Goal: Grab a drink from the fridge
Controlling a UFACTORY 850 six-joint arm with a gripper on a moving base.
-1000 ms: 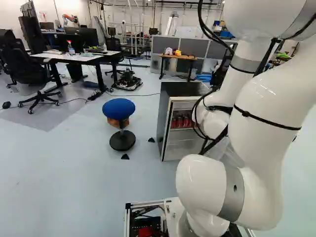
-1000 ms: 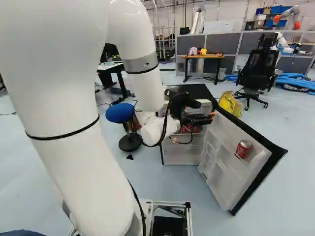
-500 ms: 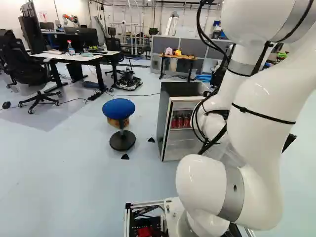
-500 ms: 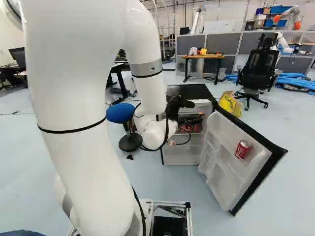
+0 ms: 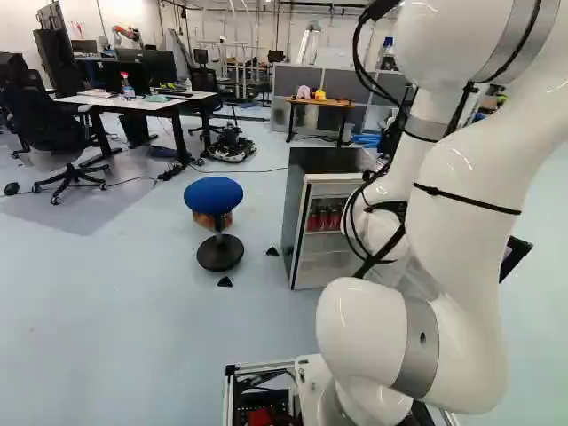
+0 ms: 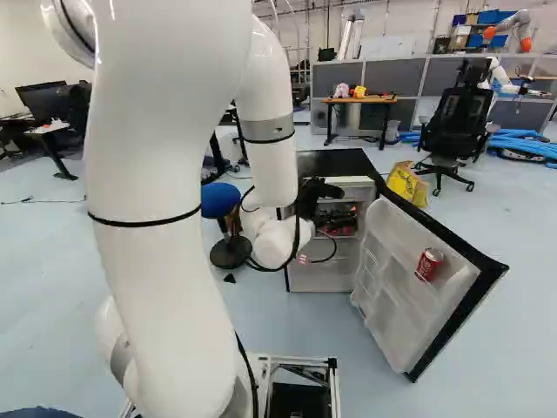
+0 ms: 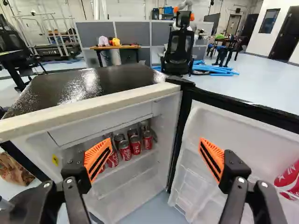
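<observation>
Left base view, left to right: black office chair (image 5: 44, 124); white-topped desk (image 5: 124, 104), with monitors behind; round blue stool (image 5: 213, 194) on a black foot; fridge (image 5: 295, 209), dark on top and side, open at the front, red cans (image 5: 324, 217) on an inner shelf; white arm (image 5: 470, 195), at the right, partly across the fridge front.

Right base view, left to right: arm, large in the foreground; stool, partly hidden behind; gripper (image 6: 341, 212), black, at the fridge opening; fridge door (image 6: 392, 252), swung wide, white inside with black edging; single red can (image 6: 430, 264), in the door rack; yellow bag (image 6: 406, 183), on the floor beyond the door; black swivel chair (image 6: 457, 117), farther back.

Wrist view, from fridge body across to door: brown paper bag (image 7: 13, 170), on the floor beside the fridge; red cans, upright in a close group on the shelf, ahead of the gripper and mostly between its fingers; gripper, open, orange pads (image 7: 212, 158) well apart, one before the fridge interior, one before the door; single red can, beyond the outer side of the door-side finger.
</observation>
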